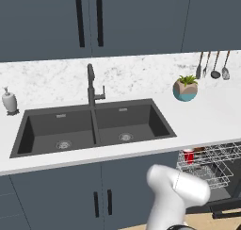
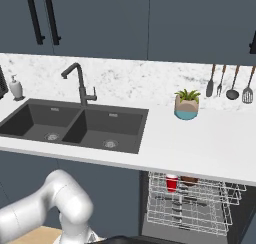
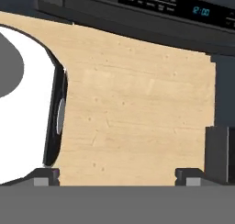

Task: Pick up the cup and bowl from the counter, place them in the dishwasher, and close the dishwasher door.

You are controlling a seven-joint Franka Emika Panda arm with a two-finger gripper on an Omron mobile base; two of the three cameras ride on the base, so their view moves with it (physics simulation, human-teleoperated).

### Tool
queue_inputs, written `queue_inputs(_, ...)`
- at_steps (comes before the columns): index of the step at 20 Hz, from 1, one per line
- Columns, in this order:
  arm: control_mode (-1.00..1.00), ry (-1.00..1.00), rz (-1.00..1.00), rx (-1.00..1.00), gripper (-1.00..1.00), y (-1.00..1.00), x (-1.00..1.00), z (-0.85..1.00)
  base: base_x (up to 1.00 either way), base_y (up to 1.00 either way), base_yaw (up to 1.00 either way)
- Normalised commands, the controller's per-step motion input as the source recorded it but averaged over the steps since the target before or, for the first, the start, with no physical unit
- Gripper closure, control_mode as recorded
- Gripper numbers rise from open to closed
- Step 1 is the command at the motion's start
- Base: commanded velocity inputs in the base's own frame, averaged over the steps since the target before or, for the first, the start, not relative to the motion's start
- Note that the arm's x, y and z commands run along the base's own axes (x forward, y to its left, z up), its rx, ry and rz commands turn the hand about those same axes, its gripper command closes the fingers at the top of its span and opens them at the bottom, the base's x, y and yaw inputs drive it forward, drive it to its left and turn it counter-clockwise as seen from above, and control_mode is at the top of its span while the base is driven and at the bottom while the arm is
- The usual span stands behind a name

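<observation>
Standing in the dishwasher [image 2: 190, 208] rack, the cup [image 2: 171, 182] is sitting beside the bowl [image 2: 189, 179]; the gripper [image 3: 117, 175] is hanging wide-fingered over the wooden floor [image 3: 137, 113] beneath the dishwasher door [image 3: 137, 12].

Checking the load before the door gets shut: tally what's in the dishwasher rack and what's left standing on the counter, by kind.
In the dishwasher rack:
Red cup: 1
Dark brown bowl: 1
On the counter:
Potted plant: 1
White soap dispenser: 1
Total: 4
</observation>
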Motion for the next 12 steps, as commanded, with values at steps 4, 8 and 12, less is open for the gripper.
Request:
queue_inputs(4,-1.0,-0.22,0.13,-0.02,-1.0,0.04,0.29,-0.74,0.0,0.0,0.0)
queue_inputs(8,-1.0,-0.19,0.0,0.03,-1.0,0.0,0.89,-0.51,0.0,0.0,0.0)
queue_inputs(12,-1.0,-0.15,0.01,0.03,-1.0,0.0,1.0,-0.3,0.0,0.0,0.0)
